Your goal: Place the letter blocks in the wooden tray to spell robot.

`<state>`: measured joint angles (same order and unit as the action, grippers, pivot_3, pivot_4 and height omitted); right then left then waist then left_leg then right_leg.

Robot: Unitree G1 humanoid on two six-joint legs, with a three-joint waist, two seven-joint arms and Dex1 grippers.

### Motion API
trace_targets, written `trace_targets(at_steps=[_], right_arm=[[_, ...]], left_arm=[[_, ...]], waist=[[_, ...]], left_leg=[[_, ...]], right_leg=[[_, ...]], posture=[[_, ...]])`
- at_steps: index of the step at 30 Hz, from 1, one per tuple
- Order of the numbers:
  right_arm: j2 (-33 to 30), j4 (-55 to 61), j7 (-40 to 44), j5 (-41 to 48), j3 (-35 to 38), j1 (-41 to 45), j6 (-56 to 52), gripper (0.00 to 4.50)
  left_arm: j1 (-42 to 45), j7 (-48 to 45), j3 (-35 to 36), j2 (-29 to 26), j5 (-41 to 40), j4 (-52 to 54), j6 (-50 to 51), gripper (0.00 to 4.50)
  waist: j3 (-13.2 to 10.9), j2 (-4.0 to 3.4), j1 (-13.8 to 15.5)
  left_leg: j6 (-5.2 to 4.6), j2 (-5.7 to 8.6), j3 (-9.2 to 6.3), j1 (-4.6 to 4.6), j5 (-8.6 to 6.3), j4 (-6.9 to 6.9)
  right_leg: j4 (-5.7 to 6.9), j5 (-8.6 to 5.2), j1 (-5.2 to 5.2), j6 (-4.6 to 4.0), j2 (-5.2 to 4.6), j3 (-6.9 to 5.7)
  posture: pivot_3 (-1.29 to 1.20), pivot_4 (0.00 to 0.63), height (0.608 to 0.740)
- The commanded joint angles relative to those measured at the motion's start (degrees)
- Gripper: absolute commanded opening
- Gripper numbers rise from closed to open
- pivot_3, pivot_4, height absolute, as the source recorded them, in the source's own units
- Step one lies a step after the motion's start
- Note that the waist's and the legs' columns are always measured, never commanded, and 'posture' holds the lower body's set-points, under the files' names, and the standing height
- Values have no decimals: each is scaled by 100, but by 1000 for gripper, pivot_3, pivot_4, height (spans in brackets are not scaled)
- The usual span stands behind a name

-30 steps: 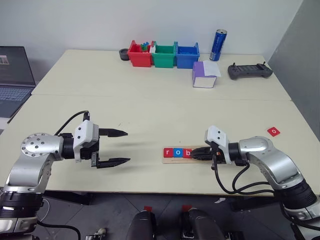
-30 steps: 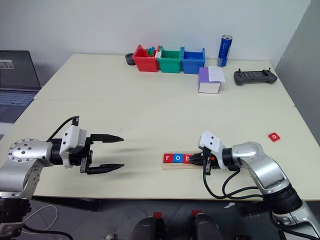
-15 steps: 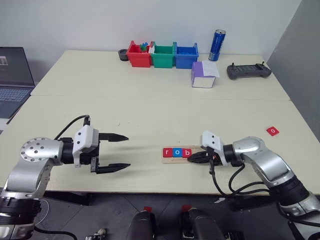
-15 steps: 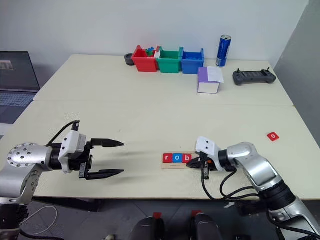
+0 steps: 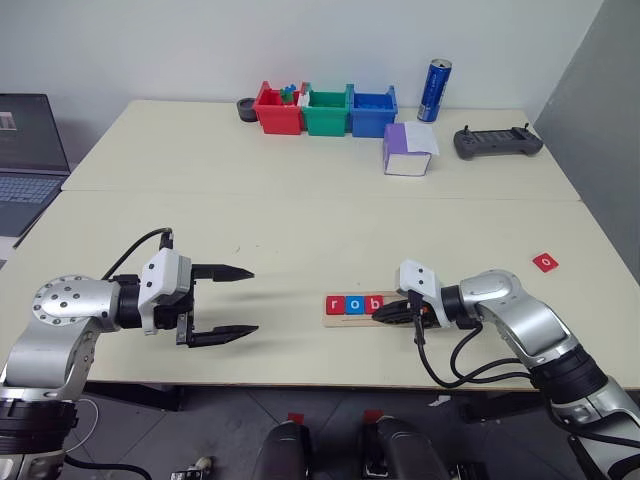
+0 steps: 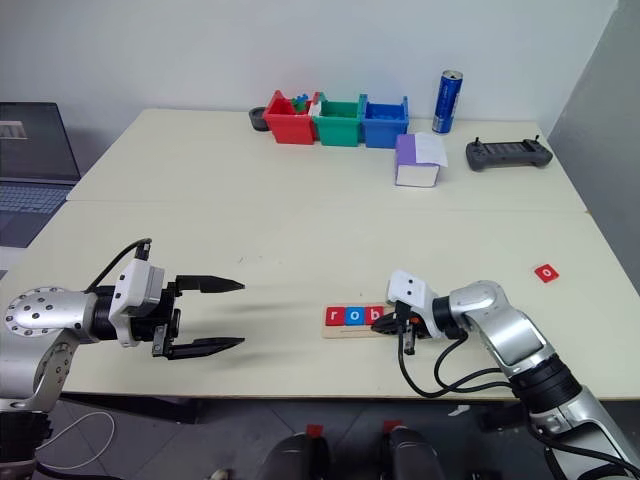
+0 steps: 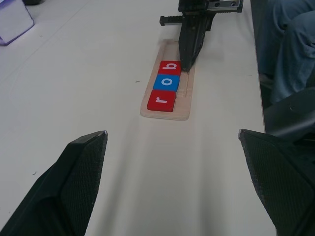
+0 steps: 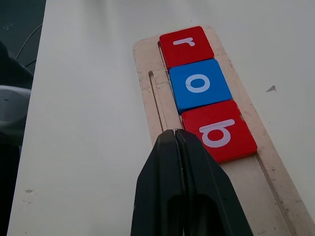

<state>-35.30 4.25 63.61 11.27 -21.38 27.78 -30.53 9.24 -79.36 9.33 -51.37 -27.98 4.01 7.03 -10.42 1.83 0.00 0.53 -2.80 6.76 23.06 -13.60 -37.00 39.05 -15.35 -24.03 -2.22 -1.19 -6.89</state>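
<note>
From the head camera, the wooden tray [image 5: 362, 307] lies near the front edge of the worktop [image 5: 320, 225], with three letter blocks [image 5: 353, 304] in a row at its left end, red r, blue o, red b; the right claw [image 5: 388, 314] is closed with nothing held, its tip at the tray just beside the b; the left claw [image 5: 238, 301] hovers well to the left of the tray, fingers spread wide and empty; another red block with an o [image 5: 544, 262] lies apart near the right edge; at the back stand three coloured bins [image 5: 325, 109], a blue can [image 5: 435, 90], a purple box [image 5: 408, 150] and a black controller [image 5: 498, 142]. From the left wrist, the closed right claw's tip touches the tray at the near corner of the b block [image 7: 170, 67]. From the right wrist, the shut fingers [image 8: 184, 191] rest on the tray's groove beside the b.
</note>
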Motion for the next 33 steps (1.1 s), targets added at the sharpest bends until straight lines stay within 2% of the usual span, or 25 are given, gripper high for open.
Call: trace_targets(at_steps=[1, 9, 17, 26, 33], right_arm=[[-123, 259, 169, 165, 223, 130, -39, 52], [-444, 957, 457, 631, 462, 90, -460, 52], [-717, 1450, 544, 890, 515, -115, -674, 52], [-605, 1236, 459, 721, 332, -101, -468, 52], [-316, 591, 333, 368, 138, 88, -53, 52]], left_arm=[[95, 26, 117, 31, -94, 98, -103, 4500], [143, 135, 179, 228, -182, 99, -105, 4500], [354, 286, 363, 609, -609, -58, -37, 4500], [208, -84, 282, 623, -618, -253, -143, 4500], [54, -311, 250, 729, -655, -109, -268, 4500]], waist=[[0, 0, 0], [0, 0, 0], [1, 1, 8], [1, 1, 2], [1, 1, 1]], left_leg=[[0, 0, 0, 0, 0, 0], [0, -1, 0, -1, 0, 1], [0, 0, -1, 1, 0, 0], [0, 0, -1, -1, 0, -1], [0, 0, -1, -1, 0, -1]], right_leg=[[0, 0, 0, 0, 0, 0], [0, 0, 0, 0, 1, 0], [-1, 0, 1, 0, 0, -1], [-1, 0, 2, 0, 1, 0], [0, 0, 2, 0, 1, 0]], posture=[[0, 150, 740], [0, 150, 740], [0, 150, 740], [0, 150, 740], [0, 150, 740]])
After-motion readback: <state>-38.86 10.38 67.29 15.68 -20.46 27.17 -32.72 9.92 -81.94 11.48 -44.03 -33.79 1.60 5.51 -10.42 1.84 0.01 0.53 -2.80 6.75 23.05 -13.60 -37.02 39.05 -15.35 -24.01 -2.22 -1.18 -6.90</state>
